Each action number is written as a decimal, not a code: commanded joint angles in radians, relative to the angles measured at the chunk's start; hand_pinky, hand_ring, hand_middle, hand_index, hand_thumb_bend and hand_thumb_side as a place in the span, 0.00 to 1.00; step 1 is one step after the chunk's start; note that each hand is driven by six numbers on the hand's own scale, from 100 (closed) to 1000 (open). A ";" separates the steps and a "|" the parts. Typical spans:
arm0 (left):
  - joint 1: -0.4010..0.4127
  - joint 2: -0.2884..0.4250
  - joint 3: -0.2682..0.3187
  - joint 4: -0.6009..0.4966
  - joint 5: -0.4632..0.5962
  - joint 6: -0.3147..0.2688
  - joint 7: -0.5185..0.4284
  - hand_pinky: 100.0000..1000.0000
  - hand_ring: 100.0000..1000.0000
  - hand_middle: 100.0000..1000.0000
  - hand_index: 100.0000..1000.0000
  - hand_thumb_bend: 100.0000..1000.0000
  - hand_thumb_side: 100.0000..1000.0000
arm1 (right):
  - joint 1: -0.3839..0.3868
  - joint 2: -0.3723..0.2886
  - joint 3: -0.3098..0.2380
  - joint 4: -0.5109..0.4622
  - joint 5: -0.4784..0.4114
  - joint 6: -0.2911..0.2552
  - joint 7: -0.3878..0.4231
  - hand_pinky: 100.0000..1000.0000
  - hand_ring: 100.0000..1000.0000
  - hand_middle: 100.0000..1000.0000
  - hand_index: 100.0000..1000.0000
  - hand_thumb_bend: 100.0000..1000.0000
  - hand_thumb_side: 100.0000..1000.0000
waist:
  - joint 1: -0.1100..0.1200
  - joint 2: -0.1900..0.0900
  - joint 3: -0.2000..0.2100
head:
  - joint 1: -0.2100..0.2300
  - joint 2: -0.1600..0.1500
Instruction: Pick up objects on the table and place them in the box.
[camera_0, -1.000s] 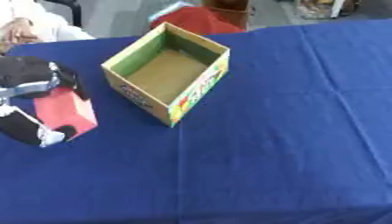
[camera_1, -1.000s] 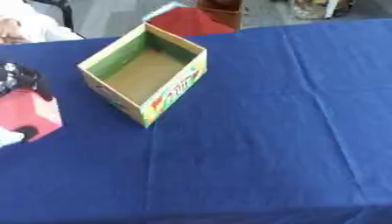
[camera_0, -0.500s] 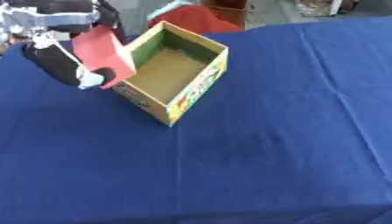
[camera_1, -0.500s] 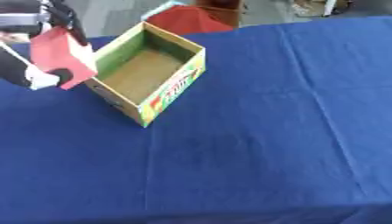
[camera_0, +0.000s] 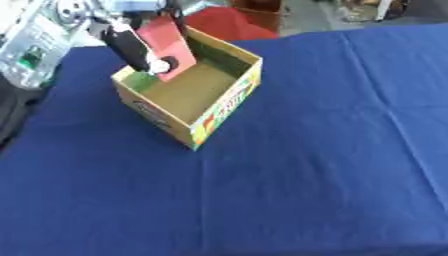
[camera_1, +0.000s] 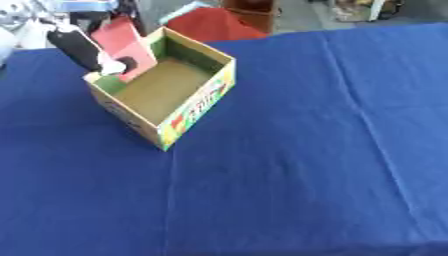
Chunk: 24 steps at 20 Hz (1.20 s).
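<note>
Blue tablecloth (camera_0: 306, 150) fills nearly the whole view, one crease running from about 12 toward 5 on the right side.

Open cardboard box (camera_0: 223, 107) sits at roughly 10 o'clock from the view's centre, turned diagonally: long axis runs from 1 to 7, one corner pointing down toward 6. Green inner walls, brown floor, printed colours on the outer side facing 4. Floor looks bare.

Red block is over the box's 11 o'clock corner, lower end still above the rim, upper end higher. Long axis is steep, tilted, running from about 11 at the top to 5 at the bottom; broad red face turned toward the camera.

Left hand (camera_0: 136, 47) comes in from the upper left corner, black fingers angled down toward 5, lying along the block's left edge with a pale tip near its lower end. Fingers are wrapped on the block, holding it. Silver arm parts show behind at 11, blurred.

Right hand shows in neither view.
</note>
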 joint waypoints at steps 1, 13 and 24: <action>-0.040 -0.052 0.038 0.102 -0.056 -0.006 0.053 0.32 0.52 0.60 0.68 0.05 0.16 | -0.020 -0.008 0.001 -0.020 -0.009 -0.002 0.007 0.65 0.72 0.85 0.75 0.00 1.00 | -0.006 -0.008 -0.005 | 0.011 -0.026; -0.043 -0.160 0.080 0.323 -0.224 -0.052 0.173 0.37 0.56 0.63 0.68 0.06 0.17 | -0.038 0.001 0.002 -0.020 -0.015 -0.005 0.013 0.65 0.72 0.85 0.75 0.00 1.00 | -0.008 0.029 -0.021 | 0.017 -0.054; -0.035 -0.169 0.081 0.331 -0.284 -0.070 0.172 0.59 0.76 0.78 0.83 0.44 0.42 | -0.037 0.004 0.001 -0.020 -0.016 -0.003 0.014 0.65 0.72 0.85 0.75 0.00 1.00 | -0.010 0.032 -0.016 | 0.010 -0.052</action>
